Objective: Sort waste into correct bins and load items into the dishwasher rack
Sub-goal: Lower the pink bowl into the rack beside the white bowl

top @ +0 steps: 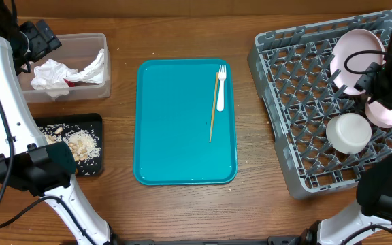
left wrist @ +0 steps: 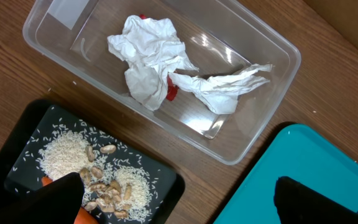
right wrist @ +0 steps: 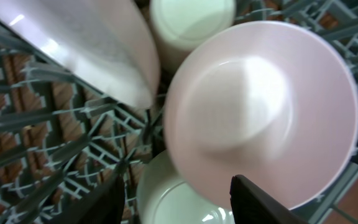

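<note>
1. Two of the items are lying on the teal serving tray (top: 175,136), in the half nearer the rack: the white plastic fork (top: 221,92) and the thin wooden stick (top: 213,116), side by side (touching or just apart, I cannot tell).
2. On the right arm's side of that tray the dishwasher rack (top: 284,82) is sitting, and a pale bowl (right wrist: 260,112) is leaning among the pegs at its end farthest from the tray, with a white cup (top: 349,133) just beside it.
3. Directly over the bowl the right gripper (right wrist: 179,202) is hanging, its fingers (right wrist: 263,202) standing apart. One finger is well clear of the rim, so it is not pinching the bowl.
4. Judging from this, the step in hand is gripping the bowl. Doing it well means setting one finger on each side of the rim, then closing them (no sideways drift) so that nothing nudges the leaning bowl off its pegs.
5. On the tray's opposite side the left gripper (left wrist: 185,199) is hovering with fingers (left wrist: 61,196) spread wide on nothing, above the clear tub (left wrist: 272,112) holding napkins (left wrist: 154,62) and the black tray (left wrist: 17,143) holding food scraps (left wrist: 104,186).
</note>
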`<state>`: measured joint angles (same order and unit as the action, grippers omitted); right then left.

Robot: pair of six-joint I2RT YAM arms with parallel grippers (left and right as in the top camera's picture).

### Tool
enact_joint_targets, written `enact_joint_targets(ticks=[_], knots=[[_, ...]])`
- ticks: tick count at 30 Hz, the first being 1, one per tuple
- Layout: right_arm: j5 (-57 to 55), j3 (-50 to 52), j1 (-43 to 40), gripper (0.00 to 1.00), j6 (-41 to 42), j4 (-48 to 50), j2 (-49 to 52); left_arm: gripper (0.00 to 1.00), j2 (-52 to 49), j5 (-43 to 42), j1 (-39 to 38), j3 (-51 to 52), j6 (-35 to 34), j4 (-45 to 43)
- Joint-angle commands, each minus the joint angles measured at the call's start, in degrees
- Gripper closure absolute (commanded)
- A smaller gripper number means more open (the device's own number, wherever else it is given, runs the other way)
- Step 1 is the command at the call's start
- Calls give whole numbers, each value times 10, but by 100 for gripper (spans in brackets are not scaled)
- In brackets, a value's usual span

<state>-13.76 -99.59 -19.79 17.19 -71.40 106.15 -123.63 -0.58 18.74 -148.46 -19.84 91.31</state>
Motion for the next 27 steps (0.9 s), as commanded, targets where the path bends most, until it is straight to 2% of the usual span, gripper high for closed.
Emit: enact_joint_targets(ticks=[1, 9, 10, 11, 12, 13, 16, 20, 24, 26, 27], knots=[[-48, -8, -6, 43, 11, 2, 20, 0, 21, 6, -4, 2, -10, 1], [-46, -5, -5, 44, 11, -4, 71, 0, 21, 6, -4, 2, -10, 1], [-46, -5, -5, 48, 11, -4, 71, 0, 21, 6, -4, 2, -10, 1], [-46, -5, -5, 58, 11, -4, 71, 0, 21, 6, -4, 2, -10, 1], [-45, -6, -5, 76, 11, -5, 71, 0, 21, 6, -4, 2, -10, 1], [-36, -6, -5, 85, 11, -6, 71, 0, 21, 6, -4, 2, -10, 1], [-2, -19, -5, 96, 11, -21, 70, 0, 21, 6, -4, 2, -10, 1], [51, -69, -10, 96, 11, -61, 46, 0, 21, 6, -4, 2, -10, 1], [183, -111, -57, 96, 5, -80, -31, 0, 21, 6, -4, 2, -10, 1], [265, -111, -97, 96, -23, -83, -58, 0, 21, 6, -4, 2, -10, 1], [359, -110, -132, 96, -77, -88, -62, 0, 21, 6, -4, 2, -10, 1]])
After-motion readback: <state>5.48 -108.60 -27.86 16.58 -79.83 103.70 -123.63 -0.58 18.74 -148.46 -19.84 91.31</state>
